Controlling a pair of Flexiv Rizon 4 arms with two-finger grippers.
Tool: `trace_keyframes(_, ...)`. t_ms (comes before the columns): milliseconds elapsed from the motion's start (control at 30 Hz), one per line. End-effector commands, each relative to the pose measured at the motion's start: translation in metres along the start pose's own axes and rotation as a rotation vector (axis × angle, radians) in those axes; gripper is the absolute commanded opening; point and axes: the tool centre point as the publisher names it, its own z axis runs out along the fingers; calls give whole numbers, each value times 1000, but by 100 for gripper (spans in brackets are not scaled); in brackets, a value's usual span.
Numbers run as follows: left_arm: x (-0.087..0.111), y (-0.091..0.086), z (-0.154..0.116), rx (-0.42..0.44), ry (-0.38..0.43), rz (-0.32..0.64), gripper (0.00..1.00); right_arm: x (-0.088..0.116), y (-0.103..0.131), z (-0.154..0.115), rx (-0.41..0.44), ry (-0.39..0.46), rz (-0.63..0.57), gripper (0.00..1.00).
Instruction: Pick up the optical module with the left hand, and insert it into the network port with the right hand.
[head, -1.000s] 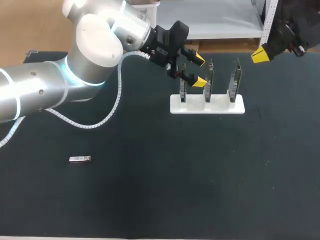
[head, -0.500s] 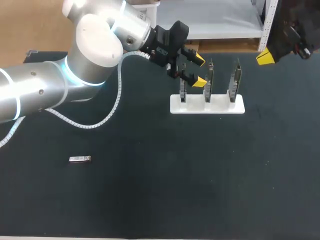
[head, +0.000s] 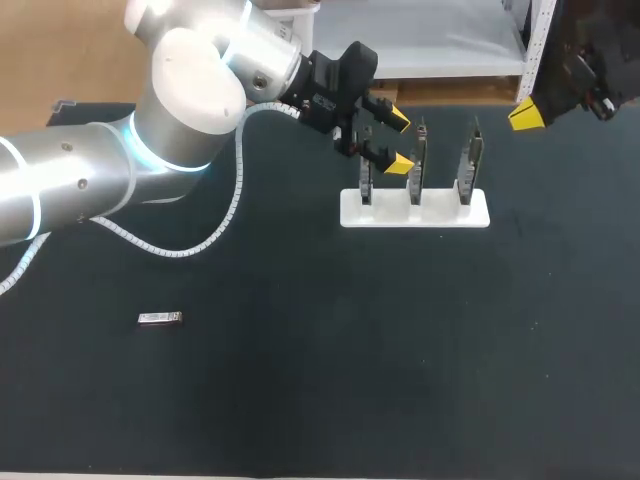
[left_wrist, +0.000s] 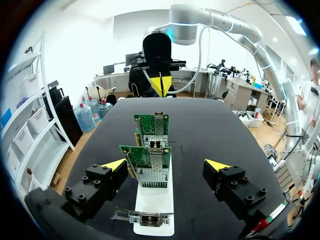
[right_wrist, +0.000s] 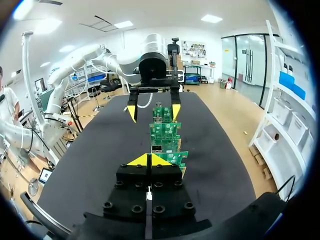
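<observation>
From where I stand, the step in hand looks like the first one, fetching the module (head: 160, 318), and it has not begun. The left end effector (head: 399, 141) hangs with its fingers spread wide and nothing between them, poised over the near end of the white stand (head: 440, 212), with the upright cards (left_wrist: 150, 167) lined up ahead of it. The module lies flat on the dark surface (head: 400, 350), well apart from that end effector, back behind it and off to the side nearer the arm's own base, with nothing around it. The right end effector (head: 525, 113) waits beyond the far end of the stand, its yellow tips pressed together and holding nothing. To do this well, I would say the left arm should lift clear of the cards before swinging back. It should then come straight down over the module with its fingers turned across the narrow width and close on the middle. That leaves one end free to hand over for pushing into a port (left_wrist: 152, 144). The module's long axis runs roughly parallel to the long side of the stand's base, in line with the way the left fingers now point. Which end is the plug end is too small to tell from here.
</observation>
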Motion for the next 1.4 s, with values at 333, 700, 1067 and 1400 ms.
trace_keyframes(333,-1,2,0,4,5,-1,100,-5,-4,9,10,3,6,0)
trace_keyframes(700,-1,2,0,4,5,-1,100,-6,-7,13,10,14,11,0)
trace_keyframes(1067,-1,2,0,4,5,-1,100,-6,-7,14,-4,21,4,100)
trace_keyframes(1400,-1,2,0,4,5,-1,100,-6,-7,14,-4,21,4,100)
